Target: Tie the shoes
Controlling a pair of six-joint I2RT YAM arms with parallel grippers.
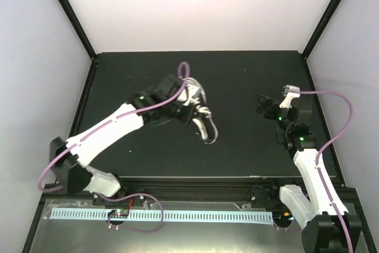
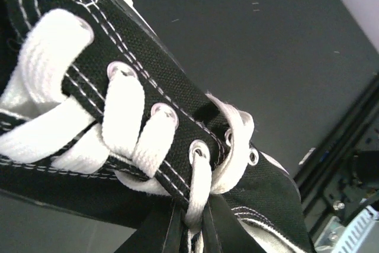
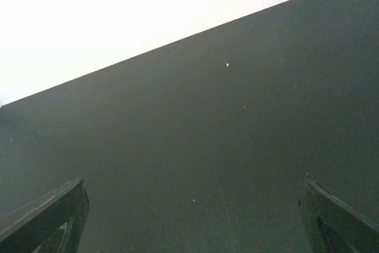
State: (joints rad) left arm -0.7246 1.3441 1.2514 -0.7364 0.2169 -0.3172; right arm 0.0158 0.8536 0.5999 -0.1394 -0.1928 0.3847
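The black canvas sneaker [image 1: 205,127] lies near the middle of the black table, with white laces and a white sole rim. In the left wrist view it fills the frame, eyelet row [image 2: 148,81] close up. My left gripper [image 1: 190,109] is right over the shoe's lacing, and its black fingers [image 2: 196,220] are shut on a white lace [image 2: 199,185] that comes out of an eyelet. My right gripper [image 1: 262,103] hovers to the right of the shoe, well apart from it. It is open and empty [image 3: 194,211], with only bare table in its view.
The black table top [image 1: 249,140] is framed by black corner posts [image 1: 70,10] and white walls. A white slotted rail [image 1: 177,214] runs along the near edge below the arm bases. The table's metal front edge [image 2: 349,205] shows at the right of the left wrist view.
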